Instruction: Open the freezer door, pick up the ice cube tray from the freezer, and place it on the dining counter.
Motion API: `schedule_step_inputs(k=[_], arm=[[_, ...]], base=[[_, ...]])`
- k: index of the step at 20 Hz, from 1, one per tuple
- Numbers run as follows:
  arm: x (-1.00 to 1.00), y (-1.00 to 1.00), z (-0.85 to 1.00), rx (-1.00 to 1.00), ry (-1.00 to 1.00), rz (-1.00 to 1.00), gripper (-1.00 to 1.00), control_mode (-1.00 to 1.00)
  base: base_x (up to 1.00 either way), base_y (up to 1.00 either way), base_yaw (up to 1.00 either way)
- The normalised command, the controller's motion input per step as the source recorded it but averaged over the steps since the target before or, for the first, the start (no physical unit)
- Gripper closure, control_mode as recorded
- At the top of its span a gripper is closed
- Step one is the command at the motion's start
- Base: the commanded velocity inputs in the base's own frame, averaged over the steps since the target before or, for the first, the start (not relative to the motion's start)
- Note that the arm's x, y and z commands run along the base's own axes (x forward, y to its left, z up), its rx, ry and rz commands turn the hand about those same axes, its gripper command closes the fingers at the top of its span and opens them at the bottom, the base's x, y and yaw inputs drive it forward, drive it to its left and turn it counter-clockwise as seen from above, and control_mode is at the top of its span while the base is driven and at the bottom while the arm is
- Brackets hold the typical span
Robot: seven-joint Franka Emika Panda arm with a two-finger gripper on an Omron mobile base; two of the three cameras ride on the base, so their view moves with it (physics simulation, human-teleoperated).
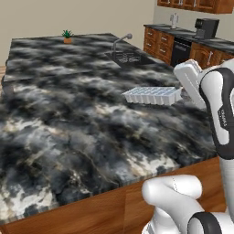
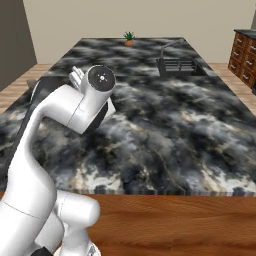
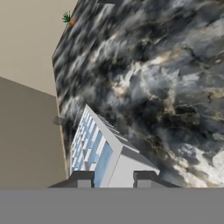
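The ice cube tray point(image 1: 153, 95), long and pale with rows of light blue cells, lies level just over the right part of the black marble dining counter point(image 1: 68, 119). I cannot tell whether it touches the top. My gripper point(image 3: 113, 180) is shut on the tray's near end point(image 3: 98, 151), with one finger tip point(image 3: 82, 179) on each side. In the left base view the white hand point(image 1: 188, 77) stands at the tray's right end. The arm covers the hand in the right base view. The freezer and the freezer door are out of view.
A sink with a curved faucet point(image 1: 125, 54) is set into the counter's far right. A small potted plant point(image 1: 67, 36) stands at the far edge. Wooden cabinets with a dark coffee machine point(image 1: 205, 28) line the back right wall. The counter's wooden front point(image 2: 170, 220) is near the base.
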Motion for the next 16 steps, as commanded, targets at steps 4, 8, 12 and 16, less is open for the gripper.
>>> schedule_step_inputs(k=[4, 8, 12, 16], arm=[[0.55, 0.26, -0.33, -0.05, 0.09, 0.00, 1.00, -1.00], [0.59, 0.28, -0.33, -0.04, 0.10, 0.00, 1.00, -1.00], [0.51, 0.26, -0.44, -0.04, 0.04, 0.00, 1.00, -1.00], [0.39, 0.28, -0.60, -0.07, 0.00, 0.00, 1.00, -1.00]], base=[[0.00, 0.00, 0.00], [0.00, 0.00, 0.00], [0.00, 0.00, 0.00], [0.00, 0.00, 0.00]])
